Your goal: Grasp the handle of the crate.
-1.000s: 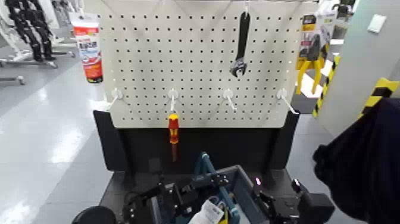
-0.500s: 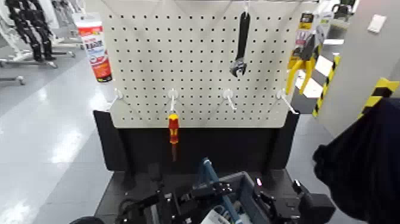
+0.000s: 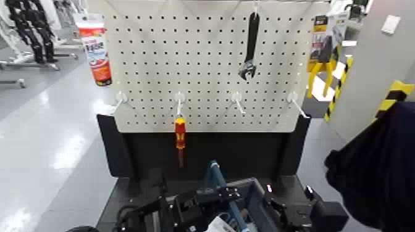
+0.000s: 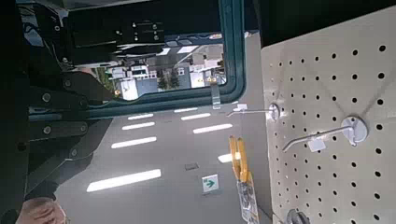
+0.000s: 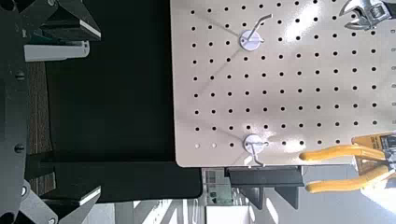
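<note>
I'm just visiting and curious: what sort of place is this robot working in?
Probably a workshop or robot test lab: a white pegboard holds a black wrench and a red-and-yellow screwdriver, and yellow-black hazard tape marks a corner.

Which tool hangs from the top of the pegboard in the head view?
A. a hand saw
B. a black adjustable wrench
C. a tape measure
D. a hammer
B: a black adjustable wrench hangs jaw-down from the upper right part of the pegboard, while the red-and-yellow screwdriver hangs lower, from a hook in the bottom row.
</note>
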You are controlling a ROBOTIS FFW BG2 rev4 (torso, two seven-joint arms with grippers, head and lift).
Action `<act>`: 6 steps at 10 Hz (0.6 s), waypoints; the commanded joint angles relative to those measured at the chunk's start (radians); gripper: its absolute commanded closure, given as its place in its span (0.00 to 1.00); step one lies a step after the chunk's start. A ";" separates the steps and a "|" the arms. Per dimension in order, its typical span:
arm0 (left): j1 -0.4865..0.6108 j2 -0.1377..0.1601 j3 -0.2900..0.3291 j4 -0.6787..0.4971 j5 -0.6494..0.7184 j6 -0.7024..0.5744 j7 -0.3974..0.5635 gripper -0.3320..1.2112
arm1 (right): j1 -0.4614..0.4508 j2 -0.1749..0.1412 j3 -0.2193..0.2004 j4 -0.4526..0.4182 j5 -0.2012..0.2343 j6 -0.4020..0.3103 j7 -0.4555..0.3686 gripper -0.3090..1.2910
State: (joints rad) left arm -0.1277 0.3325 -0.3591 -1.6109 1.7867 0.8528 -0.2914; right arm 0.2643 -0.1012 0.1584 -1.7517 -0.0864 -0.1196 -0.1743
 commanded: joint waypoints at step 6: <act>0.000 0.000 -0.004 -0.001 0.014 0.002 0.000 0.98 | -0.003 0.000 0.009 -0.003 0.024 0.009 -0.005 0.28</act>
